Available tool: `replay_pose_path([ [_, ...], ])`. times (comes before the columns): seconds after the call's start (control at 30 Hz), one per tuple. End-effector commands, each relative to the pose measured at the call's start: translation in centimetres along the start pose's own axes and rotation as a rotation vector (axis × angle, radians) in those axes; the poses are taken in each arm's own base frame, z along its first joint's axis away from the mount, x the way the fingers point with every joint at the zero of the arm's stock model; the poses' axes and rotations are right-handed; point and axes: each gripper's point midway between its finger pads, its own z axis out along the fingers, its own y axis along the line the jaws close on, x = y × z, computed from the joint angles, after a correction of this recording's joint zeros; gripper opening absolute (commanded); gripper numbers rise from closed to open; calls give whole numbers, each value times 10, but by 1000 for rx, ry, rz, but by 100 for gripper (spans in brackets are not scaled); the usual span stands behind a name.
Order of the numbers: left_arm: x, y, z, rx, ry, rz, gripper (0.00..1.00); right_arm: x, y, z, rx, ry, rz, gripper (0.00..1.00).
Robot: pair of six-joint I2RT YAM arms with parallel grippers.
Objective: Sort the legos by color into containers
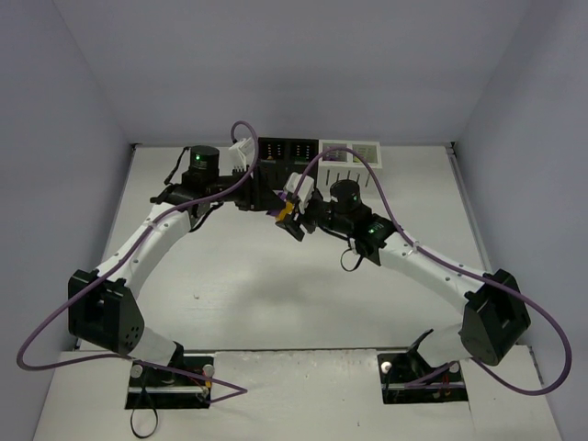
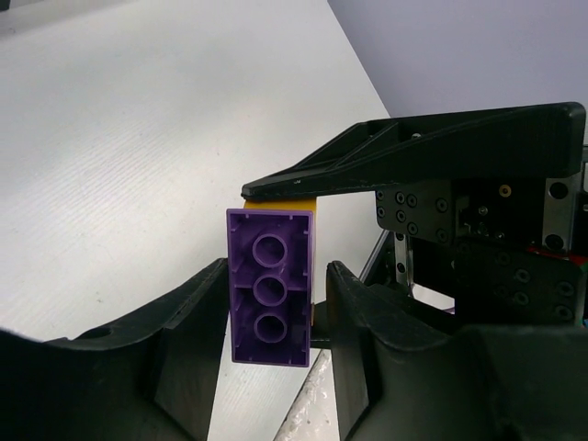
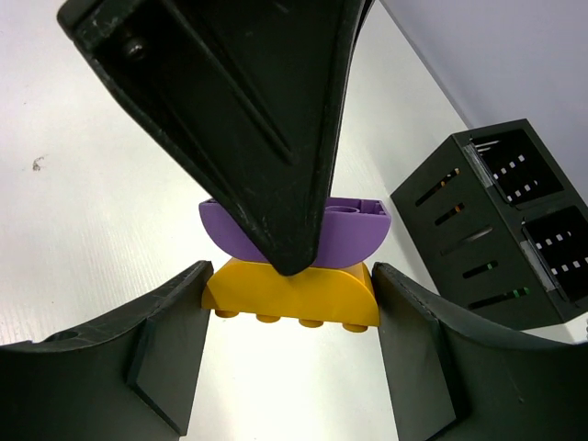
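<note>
A purple brick (image 2: 269,285) was clamped in the left gripper (image 2: 276,280); the orange-yellow brick (image 3: 289,299) joined to it was clamped in the right gripper (image 3: 292,287).

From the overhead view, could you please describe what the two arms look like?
Both the left arm and right arm have white tubular links between chunky black joint housings, each with a small green light. A purple cable loops along each. The jaws are black, wedge-shaped plastic.
</note>
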Motion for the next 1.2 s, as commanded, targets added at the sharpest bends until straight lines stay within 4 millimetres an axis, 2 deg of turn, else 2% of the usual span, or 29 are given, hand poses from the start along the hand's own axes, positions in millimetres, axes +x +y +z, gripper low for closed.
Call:
replay_pose_path([
  [0.0,-31,-30,-14,62,-100,112,39,-27,-10,-1,42,-90,-39,11],
  [0.27,-30,-31,-15,71,-96,115,28,-28,-13,-1,52,-89,-42,10],
  [0.4,-30,-33,-16,76,-98,127,10,-21,-13,-1,59,-73,-38,10],
  [0.47,-31,-32,-17,66,-105,135,8,-16,-14,-3,65,-58,-39,10],
  [0.77,-37,-32,-26,56,-126,148,7,17,-18,-18,109,3,12,9],
  [1.17,-43,-25,-34,26,-148,146,7,28,-42,-26,147,14,50,9],
])
